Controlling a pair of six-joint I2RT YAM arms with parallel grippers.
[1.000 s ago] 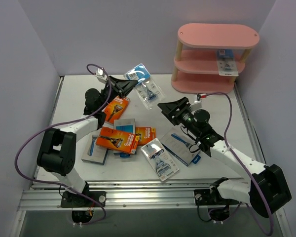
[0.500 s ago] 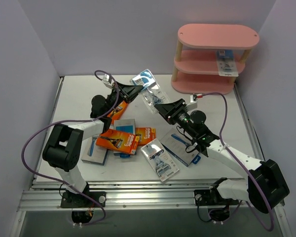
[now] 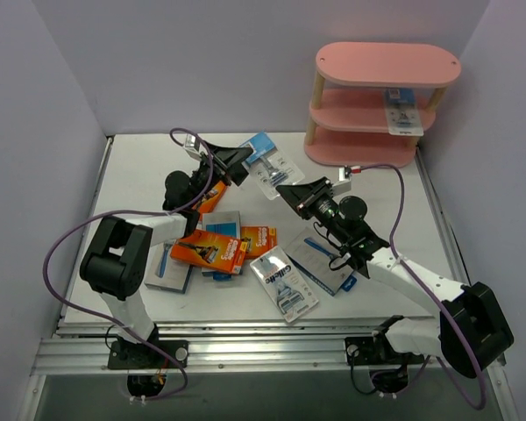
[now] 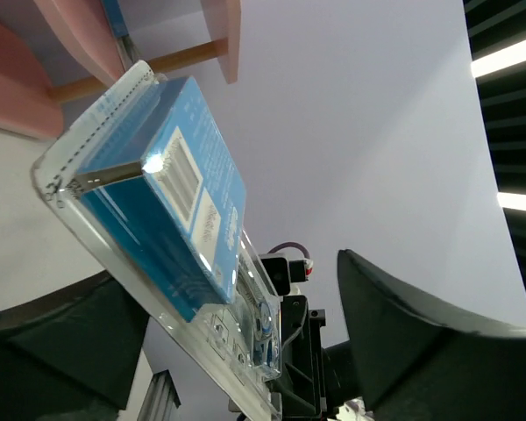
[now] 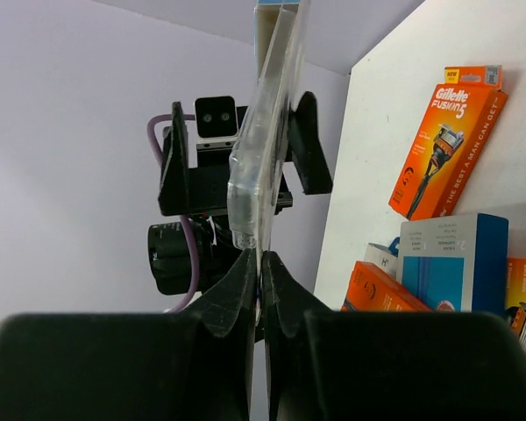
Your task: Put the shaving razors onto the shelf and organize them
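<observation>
Nearest us, loose packs (image 3: 215, 250) lie on the counter (image 3: 131, 180). Above them our right hand (image 5: 261, 263) pinches the blister card (image 3: 270, 165) by its edge, and our left hand (image 3: 239, 160) stands spread around it. We judge this a handover, so next we carry the card to the far shelf (image 3: 387, 63).

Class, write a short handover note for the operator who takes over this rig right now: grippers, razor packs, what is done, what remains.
Left gripper: open, jaws standing either side of the blister pack, not clamping it.
Right gripper: shut on that pack's lower edge, holding it in the air above the table.
Shelf: one pack sits at its right side, by the middle tier.
Loose packs lie in a heap on the table between the arms.
Done: one pack shelved.
Left: probably carry the held pack to the shelf, then shelve the heap.
</observation>
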